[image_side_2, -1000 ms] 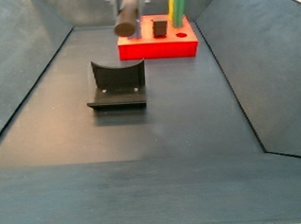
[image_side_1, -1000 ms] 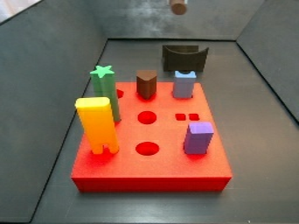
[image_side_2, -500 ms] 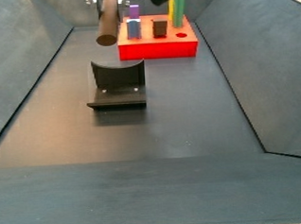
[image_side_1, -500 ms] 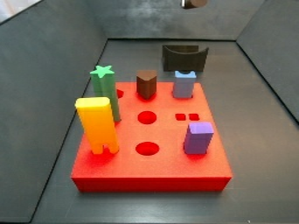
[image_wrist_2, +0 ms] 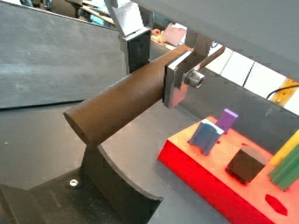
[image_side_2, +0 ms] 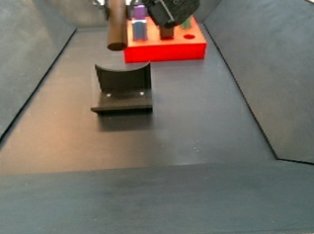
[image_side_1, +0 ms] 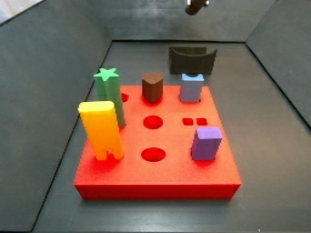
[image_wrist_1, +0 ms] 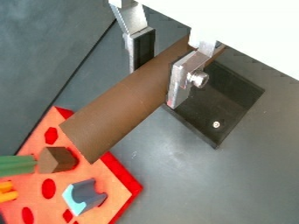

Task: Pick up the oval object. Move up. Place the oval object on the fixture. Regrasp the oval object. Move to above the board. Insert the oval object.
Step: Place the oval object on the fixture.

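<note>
While the red board (image_side_1: 155,150) lies nearest in a side view, it carries five standing pegs: one yellow peg (image_side_1: 101,129) and one purple peg (image_side_1: 206,143) toward the front, one green star-topped peg (image_side_1: 108,86), one brown peg with a pointed top (image_side_1: 152,87) and one pale blue peg (image_side_1: 192,87) toward the back. Two round holes, one hexagonal hole and a pair of small square holes show open in its red top. Just behind the board stands the single fixture (image_side_1: 192,61), a dark block with a curved notch in its top; in a side view it sits on the grey floor (image_side_2: 174,138) well in front of the board, apart from it. One oval object (image_wrist_1: 128,101) is in play: a smooth dark brown bar with rounded sides and a flat end face. Both wrist views show the claw (image_wrist_1: 163,54) clamped on it near one end, a silver finger (image_wrist_2: 181,77) pressed flat against its side, the long free end jutting out. In a side view the peg (image_side_2: 115,20) hangs tilted in the air above the fixture, clear of the notch, with the claw reaching the picture's upper edge.
</note>
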Robot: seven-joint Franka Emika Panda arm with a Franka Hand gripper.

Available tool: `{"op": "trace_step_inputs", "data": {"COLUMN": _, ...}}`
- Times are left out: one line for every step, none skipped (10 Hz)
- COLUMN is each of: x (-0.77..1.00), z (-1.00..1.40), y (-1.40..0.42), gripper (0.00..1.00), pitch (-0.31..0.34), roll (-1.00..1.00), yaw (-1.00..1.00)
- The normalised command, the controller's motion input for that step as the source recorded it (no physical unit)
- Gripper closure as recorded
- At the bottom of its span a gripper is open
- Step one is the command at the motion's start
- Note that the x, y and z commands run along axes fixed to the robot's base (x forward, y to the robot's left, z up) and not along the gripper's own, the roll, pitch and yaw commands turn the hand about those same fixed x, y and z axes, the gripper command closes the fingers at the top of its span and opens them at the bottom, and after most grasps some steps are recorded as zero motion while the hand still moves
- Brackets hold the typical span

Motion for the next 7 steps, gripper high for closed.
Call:
{"op": "trace_step_inputs", "data": {"x": 0.05, "z": 0.00, "y": 0.02, "gripper": 1.00, "pitch": 0.040, "roll": -0.21, "yaw": -0.10}}
{"op": "trace_step_inputs", "data": {"x": 0.12, "z": -1.00, "y": 0.13, "gripper": 1.00, "pitch": 0.154, "roll": -1.00, "yaw": -0.06}}
{"op": "trace_step_inputs", "data": {"x": 0.12, "z": -1.00, "y": 0.13, "gripper": 1.00, "pitch": 0.139, "roll": -1.00, "yaw": -0.08}}
{"op": "trace_step_inputs", "data": {"x": 0.13, "z": -1.00, "y": 0.13, "gripper": 1.00, "pitch": 0.167, "roll": -0.93, "yaw": -0.11}}
{"op": "trace_step_inputs", "data": {"x": 0.14, "z": -1.00, "y": 0.13, "gripper": 1.00, "pitch": 0.159, "roll": -0.82, "yaw": -0.12}}
{"op": "trace_step_inputs", "data": {"x": 0.14, "z": -1.00, "y": 0.13, "gripper": 1.00, "pitch": 0.116, "roll": -0.60, "yaw": -0.15}}
{"op": "trace_step_inputs", "data": {"x": 0.15, "z": -1.00, "y": 0.14, "gripper": 1.00, "pitch": 0.077, "roll": -0.42, "yaw": -0.16}}
